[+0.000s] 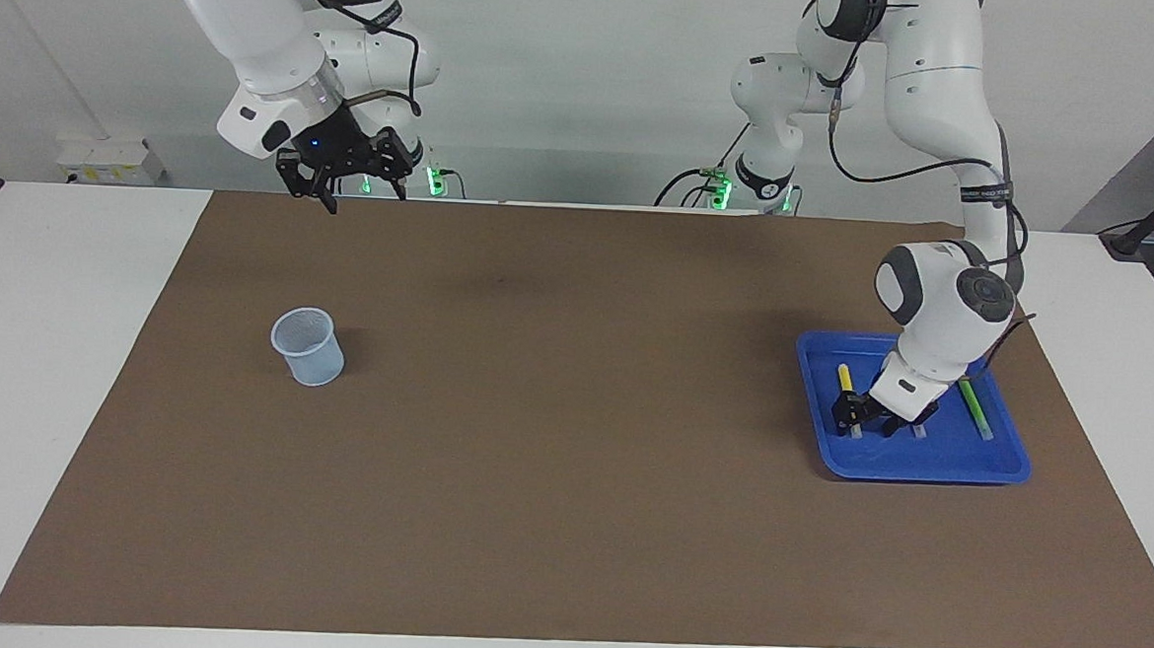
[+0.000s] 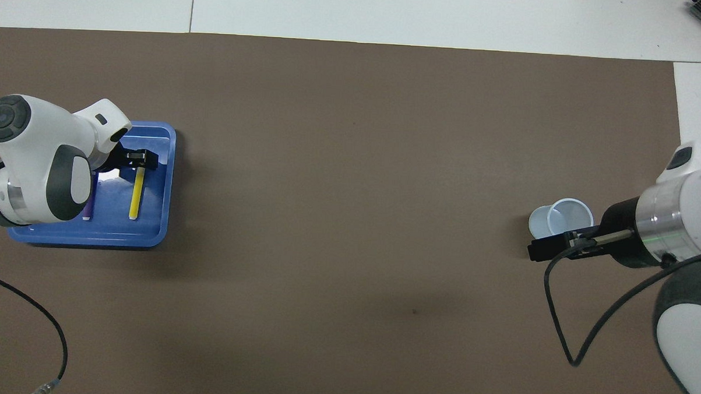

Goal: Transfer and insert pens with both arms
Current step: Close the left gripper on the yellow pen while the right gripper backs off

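Left hand (image 1: pixel 857 415) low; right hand (image 1: pixel 347 186) raised, open.

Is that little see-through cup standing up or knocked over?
Standing up. The cup rests on its base on the brown mat, open mouth upward, and looks empty.

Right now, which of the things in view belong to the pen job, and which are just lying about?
Part of the job:
- yellow pen, purple pen and green pen, all in the blue tray
- pale cup on the brown mat
- left tool, down at the yellow pen
- right tool, raised and waiting

Just lying about:
- nothing on the mat
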### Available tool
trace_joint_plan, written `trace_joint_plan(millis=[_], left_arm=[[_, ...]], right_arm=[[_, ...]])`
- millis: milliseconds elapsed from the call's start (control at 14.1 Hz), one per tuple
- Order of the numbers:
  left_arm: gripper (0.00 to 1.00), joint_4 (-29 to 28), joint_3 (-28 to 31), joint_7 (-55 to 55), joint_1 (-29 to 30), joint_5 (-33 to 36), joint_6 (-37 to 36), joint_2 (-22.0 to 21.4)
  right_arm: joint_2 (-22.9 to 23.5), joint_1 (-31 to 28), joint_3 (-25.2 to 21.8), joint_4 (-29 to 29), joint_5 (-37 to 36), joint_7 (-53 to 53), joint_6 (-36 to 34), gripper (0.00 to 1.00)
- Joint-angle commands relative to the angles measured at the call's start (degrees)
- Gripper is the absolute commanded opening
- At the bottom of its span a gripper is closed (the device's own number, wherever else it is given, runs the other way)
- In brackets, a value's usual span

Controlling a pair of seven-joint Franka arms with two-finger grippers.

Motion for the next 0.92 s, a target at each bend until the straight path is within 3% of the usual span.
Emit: trace_joint_plan(millis=[0,212,566,779,849], left_arm=[[0.62,-1.1,0.6,1.0,-0.8,-0.9,0.8,-0.3],[0.38,-1.0,0.6,0.9,-1.0,-0.9,0.8,-0.3],[0.25,-1.0,0.6,0.5,-1.5,-0.9,1.2,-0.3],[0.03,-1.1,0.6,0.3,-1.5,-0.9,1.1,-0.3],[0.00,-1.1,0.6,0.3,-1.5,-0.9,1.1,-0.3]], right_arm=[[-2.0,0.9,0.0,-2.8,1.7,1.4,1.9,1.00],[-2.0,1.0,0.0,-3.5,4.6,3.7,2.3,1.00],[-2.0,1.1,0.1,-4.5,6.1,5.1,3.5,1.00],[-2.0,1.1,0.1,-4.5,6.4,5.5,3.7,1.00],[-2.0,1.4,0.1,-4.5,7.7,5.6,3.8,1.00]])
